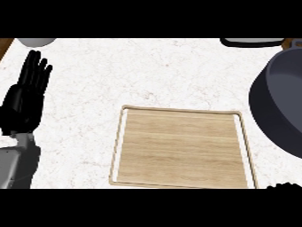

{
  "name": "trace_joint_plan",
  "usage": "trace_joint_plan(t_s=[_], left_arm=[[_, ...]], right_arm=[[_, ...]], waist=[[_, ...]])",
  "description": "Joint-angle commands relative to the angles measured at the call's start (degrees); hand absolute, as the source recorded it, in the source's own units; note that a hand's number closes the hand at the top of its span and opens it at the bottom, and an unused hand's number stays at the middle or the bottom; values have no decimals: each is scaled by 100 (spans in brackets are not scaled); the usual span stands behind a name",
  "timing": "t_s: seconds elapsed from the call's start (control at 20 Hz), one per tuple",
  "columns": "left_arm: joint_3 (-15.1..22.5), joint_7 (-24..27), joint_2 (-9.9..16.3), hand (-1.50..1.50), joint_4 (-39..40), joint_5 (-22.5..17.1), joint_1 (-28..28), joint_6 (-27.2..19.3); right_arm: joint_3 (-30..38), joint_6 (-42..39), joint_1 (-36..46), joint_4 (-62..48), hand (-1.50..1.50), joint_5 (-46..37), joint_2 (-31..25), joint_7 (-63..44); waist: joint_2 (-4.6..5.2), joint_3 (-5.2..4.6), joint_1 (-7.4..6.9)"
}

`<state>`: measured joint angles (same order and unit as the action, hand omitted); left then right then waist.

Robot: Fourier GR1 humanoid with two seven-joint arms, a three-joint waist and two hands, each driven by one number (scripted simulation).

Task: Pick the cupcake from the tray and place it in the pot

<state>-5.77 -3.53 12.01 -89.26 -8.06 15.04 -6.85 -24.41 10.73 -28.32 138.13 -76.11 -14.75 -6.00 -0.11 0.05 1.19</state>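
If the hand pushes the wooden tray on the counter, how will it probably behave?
The wooden tray looks flat and rigid, so it would likely slide as one piece, not bend. It lies low on the counter, so tipping seems unlikely. A push near one corner may turn it.

no readable text, labels, brands or numbers anywhere: tray (183, 148), pot (285, 104) and counter (146, 71) all unmarked

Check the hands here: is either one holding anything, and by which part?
The left hand rests open at the view's left, holding nothing. Only a sliver of the right hand shows at the lower edge, so its hold cannot be told. No cupcake is visible.
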Motion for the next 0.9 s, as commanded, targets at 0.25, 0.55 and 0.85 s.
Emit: trace_joint_plan(t_s=[0.25, 0.55, 0.85], left_arm=[[106, -11, -91, 0, 91, 145, 198, -93], [-49, 178, 18, 0, 161, -28, 21, 158], [15, 284, -50, 0, 104, -1, -71, 210]], right_arm=[[2668, -736, 751, -157, 150, 2432, -573, 35], [4457, -675, 1564, -2108, 150, 4013, -1209, 976], [5340, -1081, 2734, -4487, 150, 5041, -2132, 2152]], waist=[[41, 10, -80], [28, 9, -113], [34, 3, -193]])
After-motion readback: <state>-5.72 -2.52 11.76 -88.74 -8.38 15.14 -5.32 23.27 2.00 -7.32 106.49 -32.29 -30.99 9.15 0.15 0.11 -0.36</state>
